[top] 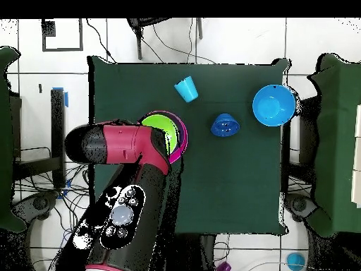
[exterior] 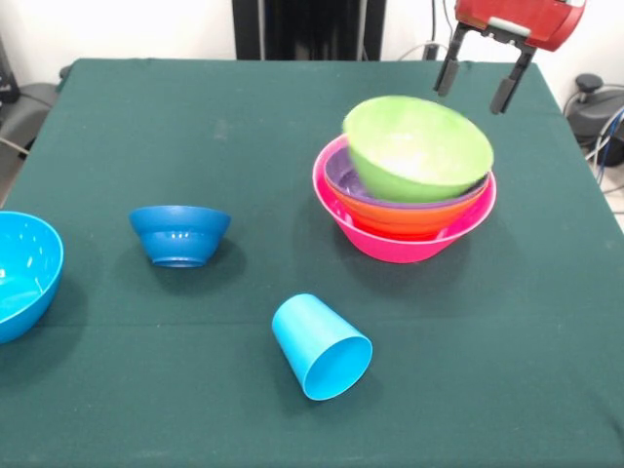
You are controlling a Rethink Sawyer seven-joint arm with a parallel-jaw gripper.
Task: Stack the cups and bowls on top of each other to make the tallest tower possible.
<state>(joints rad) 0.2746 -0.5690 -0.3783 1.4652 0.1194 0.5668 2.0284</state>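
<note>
The tower stands right of centre: a wide pink bowl (exterior: 409, 244) holds an orange bowl (exterior: 409, 216) and a purple bowl (exterior: 343, 179), with a lime green bowl (exterior: 414, 146) tilted on top. My gripper (exterior: 478, 83) is open and empty, above and behind the tower's right side. A sky blue cup (exterior: 322, 346) lies on its side at the front. A small dark blue bowl (exterior: 180, 234) lies on its side at the left. A sky blue bowl (exterior: 19, 273) is at the left edge. The pale yellow-green cup and the small orange bowl are out of view.
The green table (exterior: 292, 117) carries everything. In the overhead view my arm (top: 123, 148) covers part of the tower (top: 158, 125); the cup (top: 186, 89), dark blue bowl (top: 225, 125) and sky blue bowl (top: 273, 105) lie apart from it.
</note>
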